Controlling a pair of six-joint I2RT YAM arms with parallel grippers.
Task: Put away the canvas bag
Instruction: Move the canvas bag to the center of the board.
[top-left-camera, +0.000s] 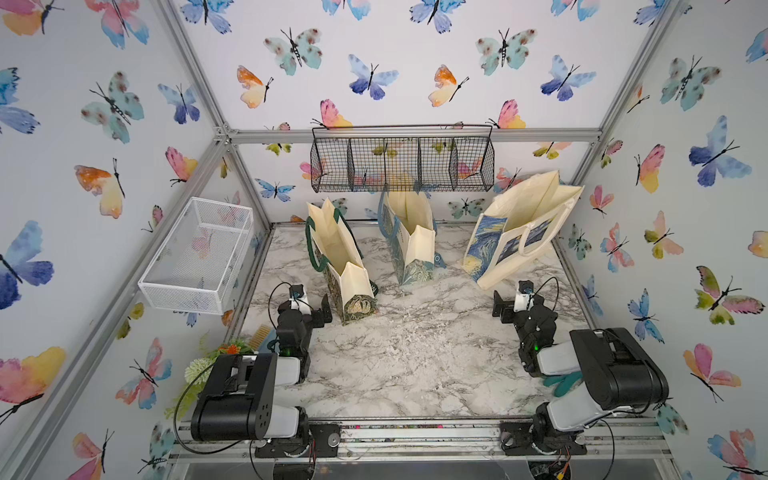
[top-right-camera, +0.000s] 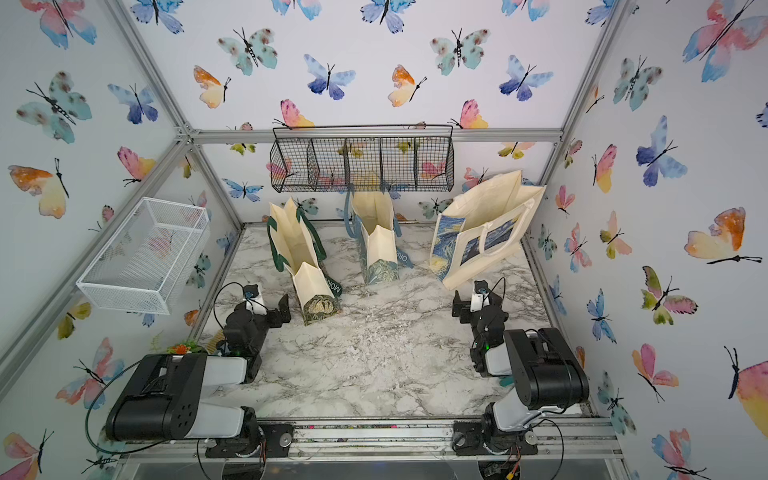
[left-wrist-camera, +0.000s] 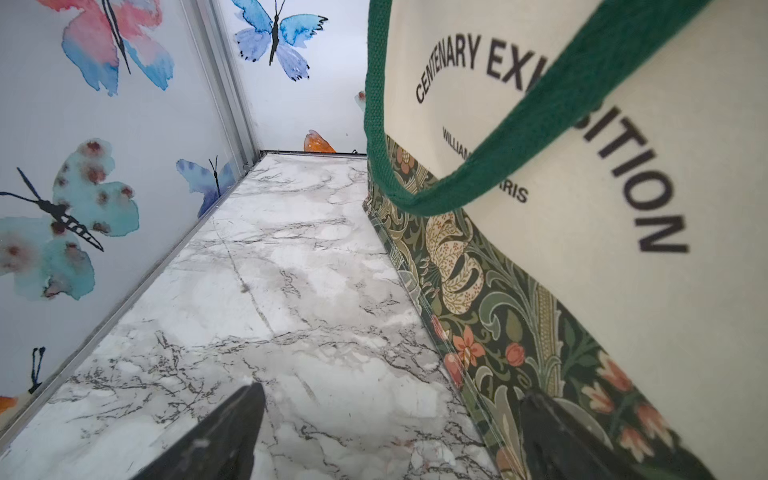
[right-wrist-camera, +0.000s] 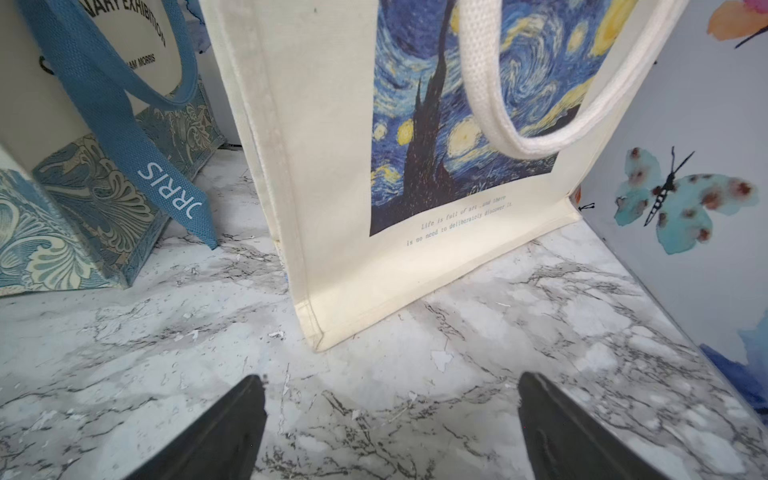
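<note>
Both pincers empty, wide open: left pincer (top-left-camera: 311, 302) low left, right pincer (top-left-camera: 512, 296) low right on worktop (top-left-camera: 415, 357). Upright green bag (top-left-camera: 345, 266) just right of left pincer, running up-frame; blue bag (top-left-camera: 409, 245) centre, starry bag (top-left-camera: 515, 232) just beyond right pincer.

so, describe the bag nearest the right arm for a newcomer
On the marble table, go to the back right corner, right of the black wire basket. The canvas bag there has white handles and a night-sky print; the green-handled bag and blue-handled bag beside it have floral bases.
</note>
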